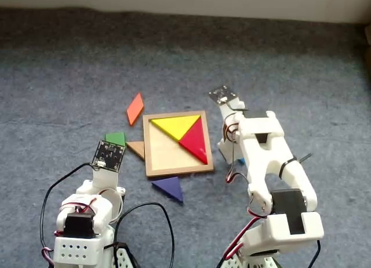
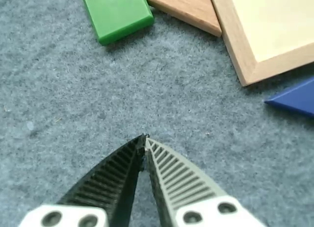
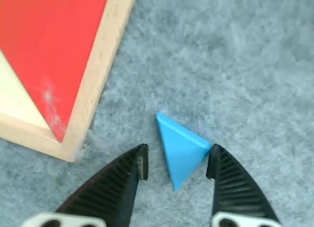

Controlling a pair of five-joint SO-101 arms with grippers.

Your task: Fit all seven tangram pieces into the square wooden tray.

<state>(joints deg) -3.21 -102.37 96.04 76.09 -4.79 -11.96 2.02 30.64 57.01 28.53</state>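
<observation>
The square wooden tray [image 1: 178, 171] lies mid-table and holds a yellow triangle [image 1: 174, 126] and a red triangle [image 1: 196, 141]. Left of it lie an orange parallelogram [image 1: 135, 108], a green square [image 1: 115, 138] and a wooden triangle [image 1: 137, 148]. A dark blue triangle [image 1: 169, 188] rests in front of the tray. My right gripper [image 3: 177, 160] is open and low over the carpet, its fingers on either side of a small light blue triangle [image 3: 180, 151], one finger touching a corner. My left gripper [image 2: 144, 140] is shut and empty, on bare carpet short of the green square [image 2: 117, 13].
Grey carpet covers the whole table. The tray's corner [image 2: 235, 45] and the dark blue triangle [image 2: 294, 97] lie off to one side of my left gripper. The tray's rim [image 3: 105, 65] with the red triangle [image 3: 49, 45] runs close beside my right gripper.
</observation>
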